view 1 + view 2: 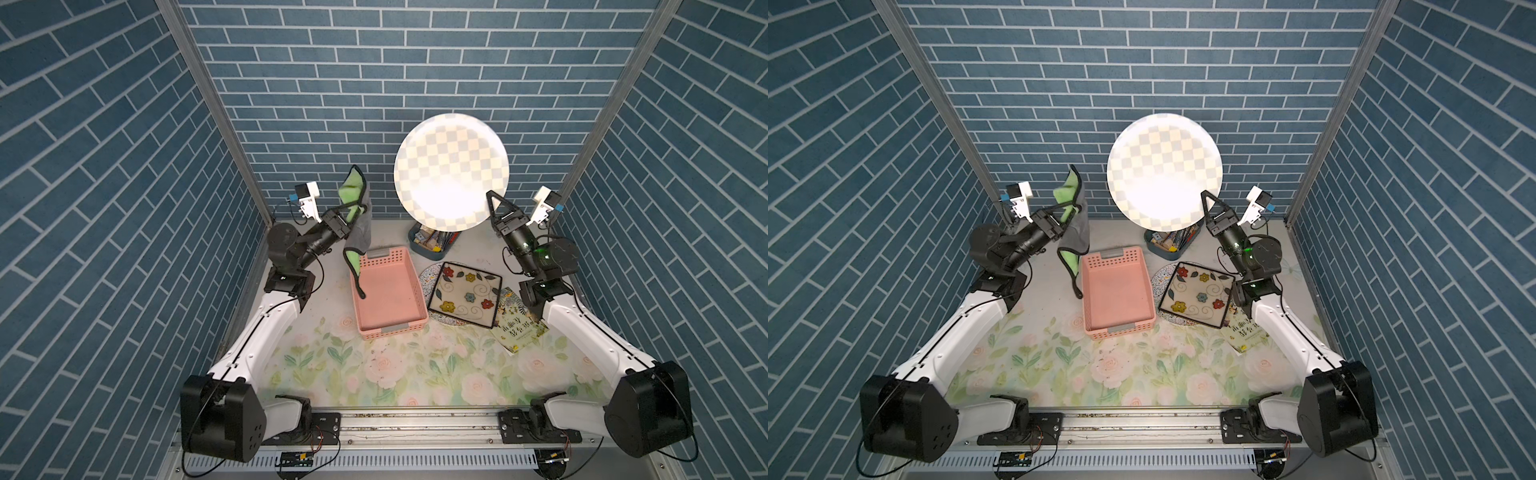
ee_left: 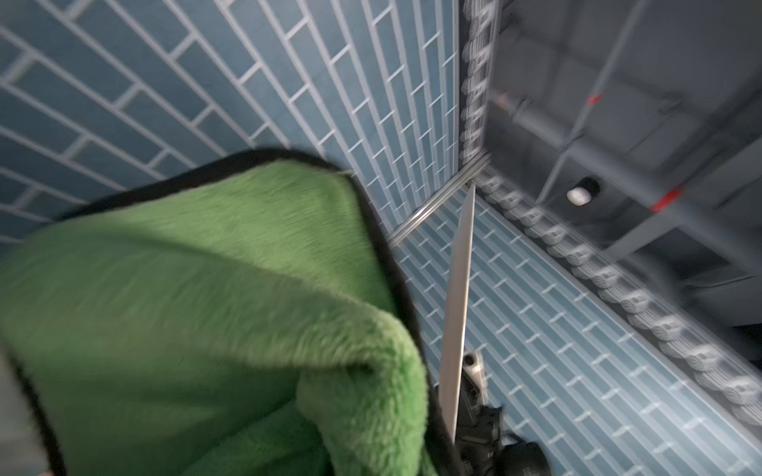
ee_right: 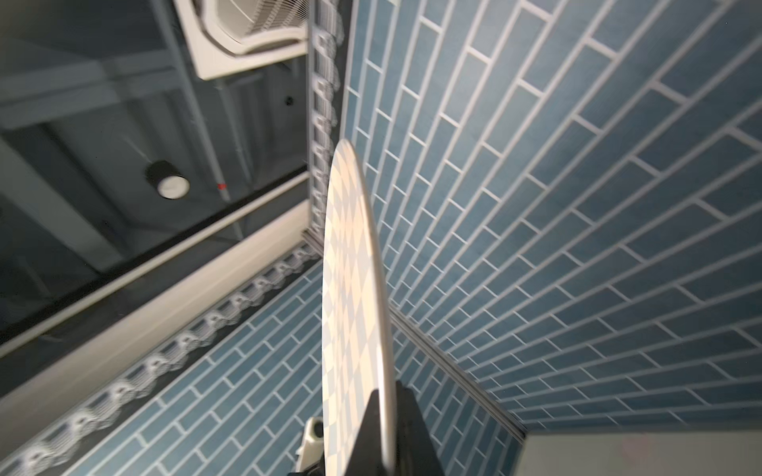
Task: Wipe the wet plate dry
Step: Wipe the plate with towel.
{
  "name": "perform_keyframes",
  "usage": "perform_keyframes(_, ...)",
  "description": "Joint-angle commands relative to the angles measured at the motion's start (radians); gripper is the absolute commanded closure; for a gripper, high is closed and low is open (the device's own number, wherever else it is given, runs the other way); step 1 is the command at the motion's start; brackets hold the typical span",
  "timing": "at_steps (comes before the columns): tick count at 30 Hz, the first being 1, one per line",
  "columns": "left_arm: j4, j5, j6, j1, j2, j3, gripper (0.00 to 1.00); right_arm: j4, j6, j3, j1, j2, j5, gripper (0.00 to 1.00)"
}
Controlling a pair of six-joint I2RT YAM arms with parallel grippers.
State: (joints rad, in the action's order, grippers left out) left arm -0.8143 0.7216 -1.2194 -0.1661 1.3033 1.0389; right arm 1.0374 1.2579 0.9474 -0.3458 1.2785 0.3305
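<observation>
Right gripper [image 1: 493, 198]: clamped on the rim of the plate [image 1: 451, 166], which stands upright in the air
Left gripper [image 1: 355, 203]: pinching the cloth [image 1: 348, 192], apart from the plate
Top views: checkered plate face
Right wrist view: plate edge-on only

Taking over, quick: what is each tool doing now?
Left tool: shut on the green and grey fleecy cloth with black edging.
Right tool: shut on the rim of the round pale checkered plate.

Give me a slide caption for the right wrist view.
Right tool pinching the checkered plate by its rim, seen nearly edge-on against blue brick walls.
</observation>
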Motion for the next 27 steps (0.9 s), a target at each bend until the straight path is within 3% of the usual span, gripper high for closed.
perform_keyframes(1,-0.678,0.113,-0.519,-0.046,0.083,0.057,1.00,0.293,0.172,0.033,-0.031,0.016,0.089,1.00)
perform_keyframes(4,-0.953,0.041,-0.734,-0.092,0.175,0.152,1.00,0.328,0.201,0.061,-0.058,0.067,0.128,1.00)
perform_keyframes(8,-1.039,-0.055,-0.816,-0.132,0.225,0.238,1.00,0.358,0.230,0.083,-0.093,0.122,0.159,1.00)
perform_keyframes(15,-0.989,-0.122,-0.795,-0.188,0.238,0.281,1.00,0.399,0.223,0.119,-0.241,0.227,0.219,1.00)
perform_keyframes(19,-0.926,-0.123,-0.692,-0.318,0.254,0.280,1.00,0.412,0.235,0.241,-0.297,0.346,0.230,1.00)
perform_keyframes(23,-0.896,-0.126,-0.618,-0.406,0.251,0.210,1.00,0.376,0.229,0.417,-0.256,0.413,0.188,1.00)
perform_keyframes(27,-0.935,-0.170,-0.618,-0.395,0.208,0.105,1.00,0.347,0.224,0.456,-0.148,0.398,0.125,1.00)
